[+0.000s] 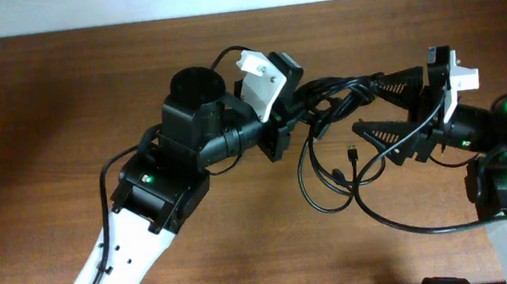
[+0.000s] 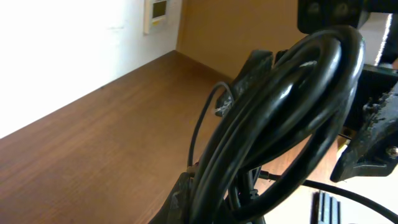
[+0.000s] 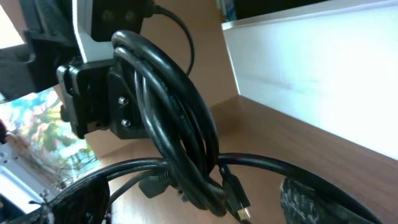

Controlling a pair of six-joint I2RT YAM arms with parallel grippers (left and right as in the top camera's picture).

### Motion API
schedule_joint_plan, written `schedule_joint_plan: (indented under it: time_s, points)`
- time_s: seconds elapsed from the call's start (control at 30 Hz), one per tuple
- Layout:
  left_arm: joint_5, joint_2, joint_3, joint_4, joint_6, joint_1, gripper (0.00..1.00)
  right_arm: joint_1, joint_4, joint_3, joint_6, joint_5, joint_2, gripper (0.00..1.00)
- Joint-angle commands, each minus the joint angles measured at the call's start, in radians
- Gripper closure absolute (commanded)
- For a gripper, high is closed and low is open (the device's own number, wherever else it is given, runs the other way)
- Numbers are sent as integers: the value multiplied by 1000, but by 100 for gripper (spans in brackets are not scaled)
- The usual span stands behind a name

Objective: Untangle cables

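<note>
Left wrist view: cables (image 2: 280, 118) fill the near field as a thick looped bundle, and the grip point is hidden here. Overhead: left gripper (image 1: 299, 108) clenched on the bundle, above the middle of the desk. Loose loops trail toward the front edge, one plug (image 1: 352, 151) hanging free. Right gripper (image 1: 386, 109) released, fingers spread either side of the strands. The right wrist view shows the plug's metal tip.

The brown wood-grain table (image 1: 63, 104) is bare over most of its top. Near its middle, slack loops of the black cables (image 1: 318, 187) hang above it, a small plug end (image 1: 352, 151) among them.
</note>
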Motion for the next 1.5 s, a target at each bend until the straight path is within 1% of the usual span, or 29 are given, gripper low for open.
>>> schedule_joint_plan:
  time_s: [0.0,0.1,0.17,0.2,0.27,0.33,0.43,0.47,0.5,0.53,0.57,0.6,0.63,0.67,0.7,0.73,0.9,0.97,1.03,1.1,1.17,1.2,1.23,1.27,1.3,1.33,1.37,1.43,1.47]
  points:
    - [129,-11,5,10,0,4,100,-6,10,10,-11,-53,-2,20]
    - [188,32,5,9,-11,0,100,-6,27,10,-11,-53,-2,40]
    - [188,59,5,9,-26,0,100,-6,29,10,-11,-53,-2,61]
    - [187,59,5,9,-25,0,100,-6,29,10,-11,-52,-2,70]
    - [148,59,5,-10,-25,1,100,-6,29,10,-11,-51,-2,73]
    - [64,59,5,-75,-25,1,100,-6,28,10,-8,-52,-2,78]
    - [-58,59,5,-138,-25,1,100,-6,27,10,0,-52,-2,92]
    - [-62,59,5,-138,-25,1,94,-6,27,10,0,-52,-2,94]
    - [-73,59,5,-138,-24,1,76,-6,28,10,13,-52,-2,95]
    - [-77,59,5,-138,-17,2,72,-6,27,10,19,-52,-2,96]
    - [-95,59,5,-138,-16,3,55,-7,27,10,26,-52,-1,96]
    - [-99,59,5,-138,-10,3,54,-7,27,10,26,-52,-1,96]
    - [-114,58,5,-138,-10,3,56,-7,27,10,26,-52,-1,96]
    - [-134,53,5,-137,-10,3,50,-7,27,10,26,-52,-1,96]
    - [-150,39,5,-137,8,3,18,-7,27,10,26,-48,-1,96]
    - [-151,16,5,-137,50,3,1,-7,14,10,26,-19,-1,96]
    - [-287,-97,5,-133,126,3,1,-6,-11,10,61,62,22,96]
    - [-285,-118,5,-127,140,3,1,-7,-14,10,142,116,47,96]
    - [-191,-118,5,-130,227,2,0,-6,-14,10,248,161,71,96]
    - [-87,-118,5,-127,337,2,2,-6,-14,10,396,171,89,96]
    - [-81,-118,5,-113,397,-11,4,-5,-14,10,473,152,92,96]
    - [-81,-118,5,-98,399,-27,4,-6,-14,10,472,134,92,96]
    - [-82,-118,5,-97,433,-53,4,-6,-14,10,472,124,92,96]
    - [-100,-118,5,-100,432,-64,8,-6,6,10,434,89,92,96]
    - [-134,-118,5,-99,430,-63,16,-6,25,10,368,40,92,96]
    - [-221,-120,5,-79,339,-63,21,-6,40,10,252,-39,92,96]
    - [-244,-120,5,-70,310,-63,20,-6,54,10,178,-85,92,96]
    - [-244,-120,5,-63,310,-63,18,-6,55,10,63,-149,92,96]
    - [-244,-120,5,-61,310,-63,19,-6,55,10,23,-185,92,96]
